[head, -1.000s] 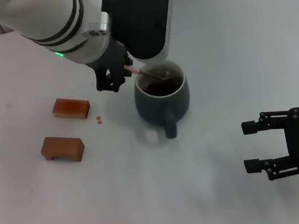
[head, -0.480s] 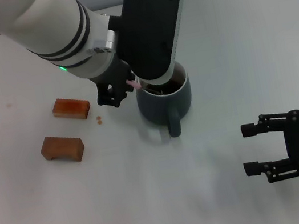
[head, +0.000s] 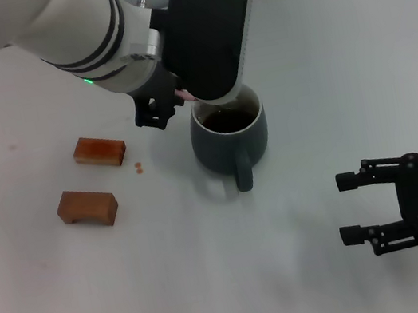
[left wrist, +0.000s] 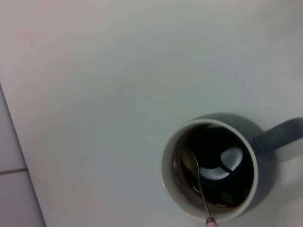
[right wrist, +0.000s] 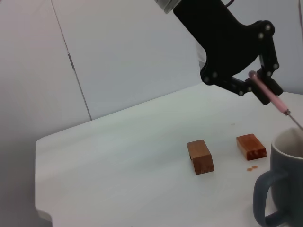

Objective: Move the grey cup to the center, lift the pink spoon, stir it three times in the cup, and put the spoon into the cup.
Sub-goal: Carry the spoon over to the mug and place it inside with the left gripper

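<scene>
Head view shows the left gripper (head: 160,107) clamped on the pink spoon (head: 182,95) at its handle end, hanging just left of the far rim of the grey cup (head: 229,133), which sits near the middle of the white table (head: 307,253) with its loop handle pointing toward the robot. Compared with 1 second ago, the spoon's metal shaft no longer lies in plain sight across the dark liquid — the black forearm link now covers the far part of the cup's mouth and only a stub of pink shows beside the fingers. The cup itself has slid a little to the right and its handle has swung slightly, so the stirring seems to be nudging it.

From the left wrist, the spoon bowl sits inside the cup against the pale inner wall, shaft rising to the rim — so the spoon is dipped, not lifted clear. My reading: a stir stroke is under way; how many of the 3 turns are done cannot be told. Release into the cup remains.

Right gripper (head: 365,214) rests low at the near right, jaws apart, holding nothing, well apart from the cup. 2 brown blocks (head: 99,151) lie on the left side, untouched, with a few small brown spots (head: 139,167) between them and the cup.
</scene>
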